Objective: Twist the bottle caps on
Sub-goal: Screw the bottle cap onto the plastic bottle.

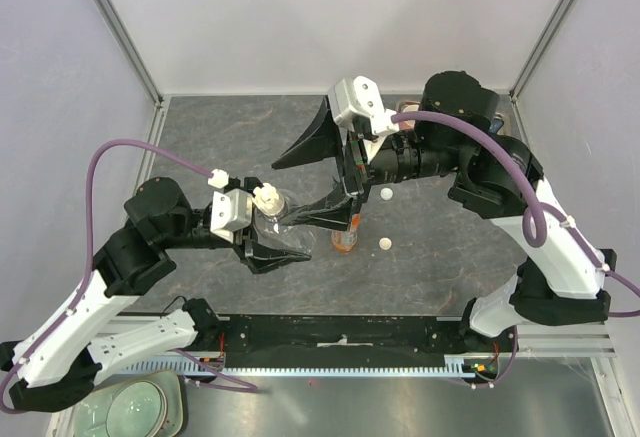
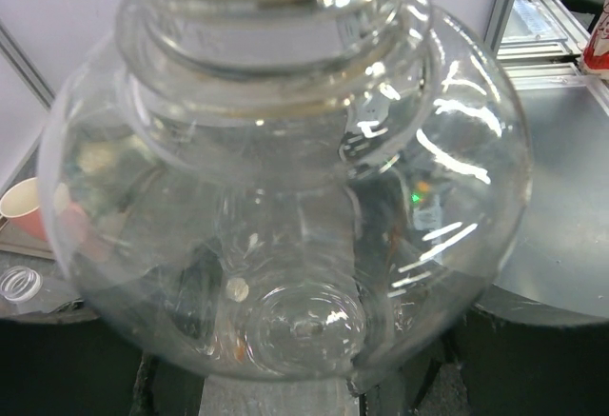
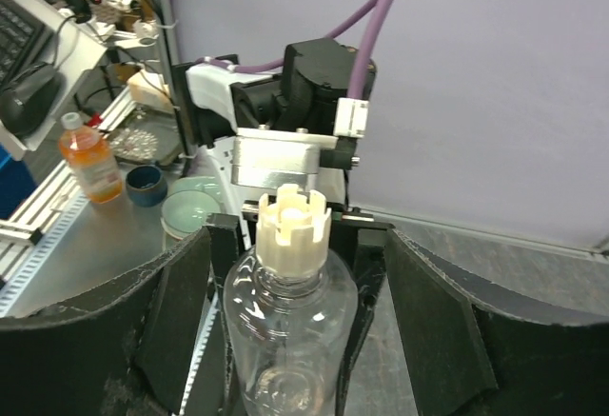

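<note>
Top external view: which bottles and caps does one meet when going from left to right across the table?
Clear bottle, with a white cap on its neck → orange bottle → two loose white caps. These two lie one behind the other, so they share the last place.

Dark grey marbled tabletop (image 1: pixel 220 147) is enclosed by plain pale walls (image 1: pixel 330 17); corners are framed by aluminium posts (image 1: pixel 118 25).
</note>
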You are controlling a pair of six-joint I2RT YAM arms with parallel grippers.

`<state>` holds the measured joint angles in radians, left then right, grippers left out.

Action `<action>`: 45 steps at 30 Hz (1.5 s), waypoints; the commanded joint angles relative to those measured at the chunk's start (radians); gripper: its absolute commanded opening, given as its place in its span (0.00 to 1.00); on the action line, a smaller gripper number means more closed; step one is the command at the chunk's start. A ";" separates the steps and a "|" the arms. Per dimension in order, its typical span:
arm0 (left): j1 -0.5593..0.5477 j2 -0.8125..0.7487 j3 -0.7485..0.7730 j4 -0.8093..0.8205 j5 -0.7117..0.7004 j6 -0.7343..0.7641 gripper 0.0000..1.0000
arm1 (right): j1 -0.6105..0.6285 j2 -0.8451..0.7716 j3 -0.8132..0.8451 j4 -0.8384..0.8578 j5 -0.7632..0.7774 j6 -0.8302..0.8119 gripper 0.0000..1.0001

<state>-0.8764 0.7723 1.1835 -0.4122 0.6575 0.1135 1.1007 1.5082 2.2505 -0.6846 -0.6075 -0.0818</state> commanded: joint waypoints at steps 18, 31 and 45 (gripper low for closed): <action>0.004 0.005 -0.021 0.024 0.007 0.018 0.04 | -0.018 0.046 0.000 0.053 -0.139 0.060 0.57; 0.005 -0.007 -0.019 0.024 -0.016 0.034 0.04 | -0.019 0.030 -0.069 0.020 -0.069 0.054 0.49; 0.014 -0.025 -0.041 0.029 -0.024 0.031 0.04 | -0.021 -0.094 -0.278 0.258 -0.095 0.079 0.12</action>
<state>-0.8719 0.7643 1.1381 -0.4194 0.6346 0.1181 1.0836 1.4815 2.0346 -0.5640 -0.6880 -0.0189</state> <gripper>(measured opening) 0.713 0.434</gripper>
